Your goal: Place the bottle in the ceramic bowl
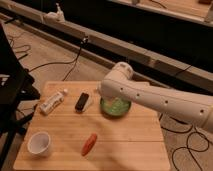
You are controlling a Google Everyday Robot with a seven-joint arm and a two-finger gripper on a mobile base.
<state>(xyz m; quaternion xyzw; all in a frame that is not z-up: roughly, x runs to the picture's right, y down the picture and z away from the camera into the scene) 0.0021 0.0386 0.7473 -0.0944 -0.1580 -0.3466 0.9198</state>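
In the camera view, your gripper [105, 93] is hovering over the ceramic bowl's [121, 110] left rim; you cannot tell whether it is open. The bottle [52, 102] is lying on the table [130, 147], well left of the ceramic bowl.

The wooden table [131, 142] carries the bottle [52, 102], a dark block [82, 101], the ceramic bowl [117, 108], a cup [40, 143] and an orange piece [89, 143].

Around my wooden desk [130, 145] I see, under dim warm light, a tan floor [45, 50] strewn with black cables [75, 59] behind and to its right, a dark frame [12, 75] at its left, and beyond it a long grey ledge [150, 57] fronting a black wall [150, 30].
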